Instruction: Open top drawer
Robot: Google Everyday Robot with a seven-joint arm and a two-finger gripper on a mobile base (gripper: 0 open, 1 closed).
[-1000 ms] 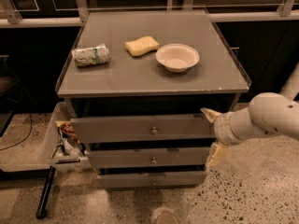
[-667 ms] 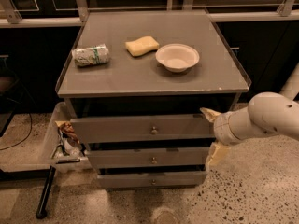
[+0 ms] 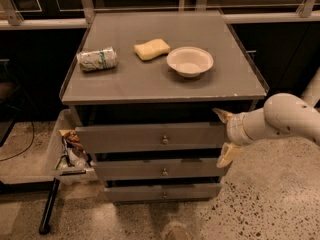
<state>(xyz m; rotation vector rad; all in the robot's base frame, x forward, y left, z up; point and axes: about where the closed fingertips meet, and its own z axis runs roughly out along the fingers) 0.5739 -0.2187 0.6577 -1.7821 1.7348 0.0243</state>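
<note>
**Top drawer and gripper: condition as seen**

My two-finger gripper (image 3: 224, 136) sits below the counter's front right corner, at the right end of the top drawer (image 3: 145, 138). Its cream fingers (image 3: 221, 115) are spread wide, one above the top edge of the panel and one below its bottom edge. They grasp nothing that I can see. Whether either finger touches the panel I cannot tell from this angle. My white arm (image 3: 280, 118) reaches in from beyond the counter's right edge.

The top drawer is a wide matte grey front just under the counter's front edge, with a small round metal knob (image 3: 164, 140) at its centre. A dark gap lies above it. It appears to stand slightly forward of the two narrower grey drawer fronts (image 3: 160, 170) beneath.

On the flat grey counter (image 3: 150, 84):
- a crushed silver-and-green can (image 3: 97, 59) lies on its side near the left edge;
- a yellow sponge (image 3: 152, 49) lies towards the middle;
- a round white bowl (image 3: 189, 62) stands upright just right of the sponge, apart from it.

A clear plastic bin (image 3: 52, 149) of clutter stands on the floor below the left edge.
</note>
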